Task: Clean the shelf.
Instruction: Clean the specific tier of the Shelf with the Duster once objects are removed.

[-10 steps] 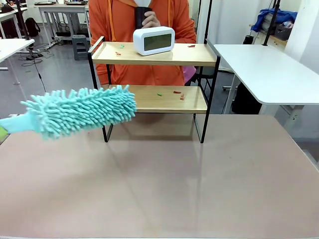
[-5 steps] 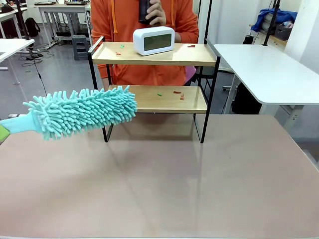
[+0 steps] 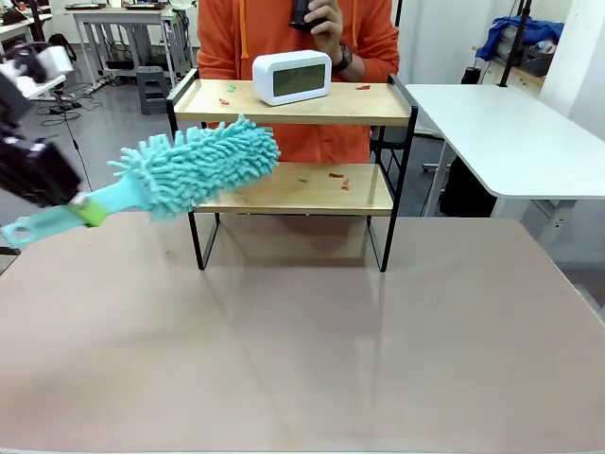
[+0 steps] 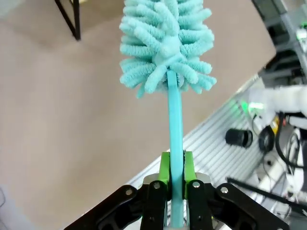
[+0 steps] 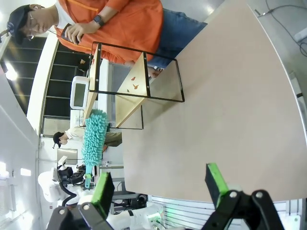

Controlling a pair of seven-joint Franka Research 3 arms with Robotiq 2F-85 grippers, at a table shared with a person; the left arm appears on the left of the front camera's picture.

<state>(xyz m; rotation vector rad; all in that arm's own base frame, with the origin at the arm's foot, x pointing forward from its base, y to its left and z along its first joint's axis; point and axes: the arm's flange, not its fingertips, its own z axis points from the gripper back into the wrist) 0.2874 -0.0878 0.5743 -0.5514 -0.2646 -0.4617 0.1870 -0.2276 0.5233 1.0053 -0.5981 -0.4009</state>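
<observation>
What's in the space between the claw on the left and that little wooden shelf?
The teal duster that the left claw grips; in the front view its fluffy head overlaps the left end of the shelf.

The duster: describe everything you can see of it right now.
The duster is teal: a fluffy head of noodle-like strands on a flat, plastic-looking handle with a hanging hole at its end. The left tool is shut on the handle. The duster hangs above the table, tilted, head higher, in front of the left end of the shelf; whether they touch I cannot tell.
</observation>
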